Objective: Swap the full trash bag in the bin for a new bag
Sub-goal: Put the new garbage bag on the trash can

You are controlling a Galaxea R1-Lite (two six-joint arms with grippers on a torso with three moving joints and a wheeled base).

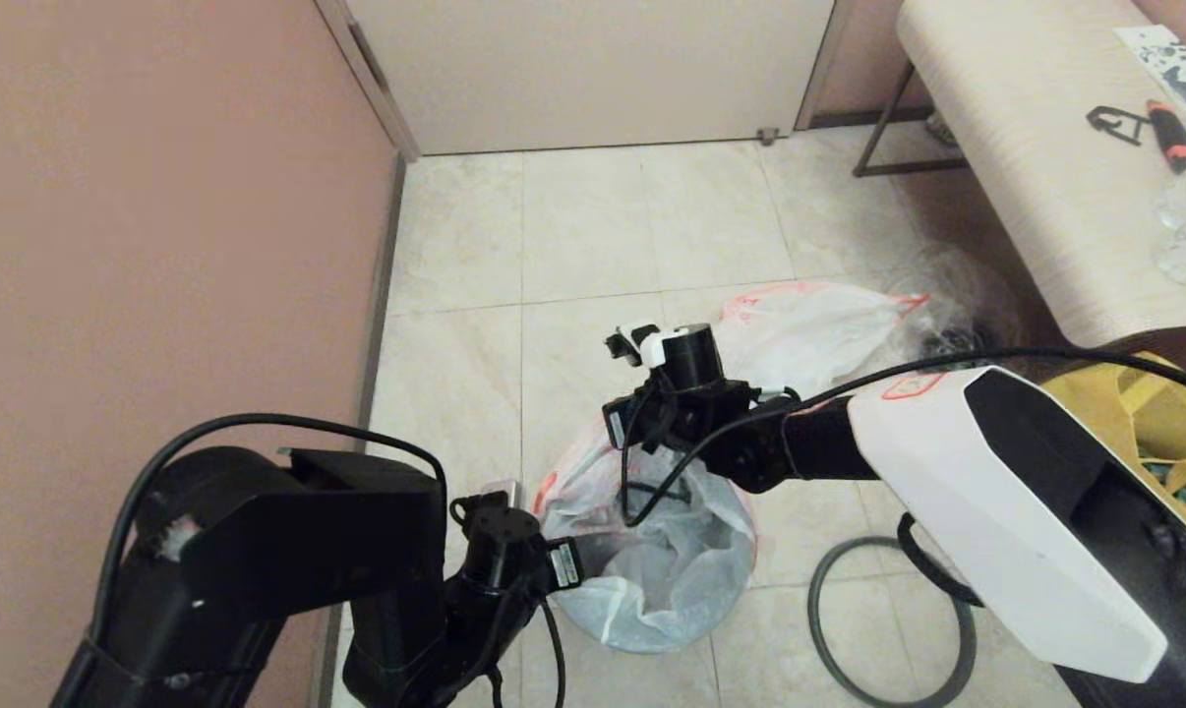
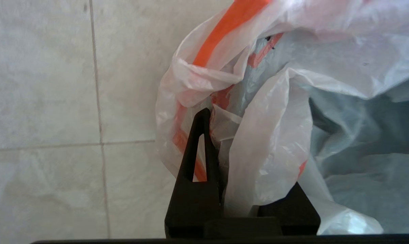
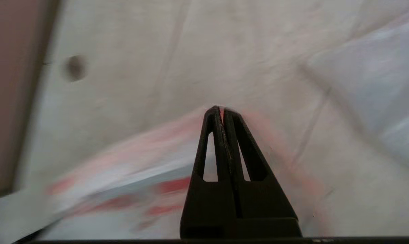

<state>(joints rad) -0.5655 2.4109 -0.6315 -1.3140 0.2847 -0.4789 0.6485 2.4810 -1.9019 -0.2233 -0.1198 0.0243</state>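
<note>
new bag (image 1: 652,551) pinched by both end effectors.

Pale tiled floor (image 1: 593,226): bagged bin (image 1: 652,580) at 6 o'clock, grey ring (image 1: 829,629) at 5, full trash bag (image 1: 809,329) around 1.

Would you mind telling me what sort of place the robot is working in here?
Probably a tiled corner of a home or small office: pale floor tiles, a closed door between pinkish walls, and a bench beside the bags.
</note>
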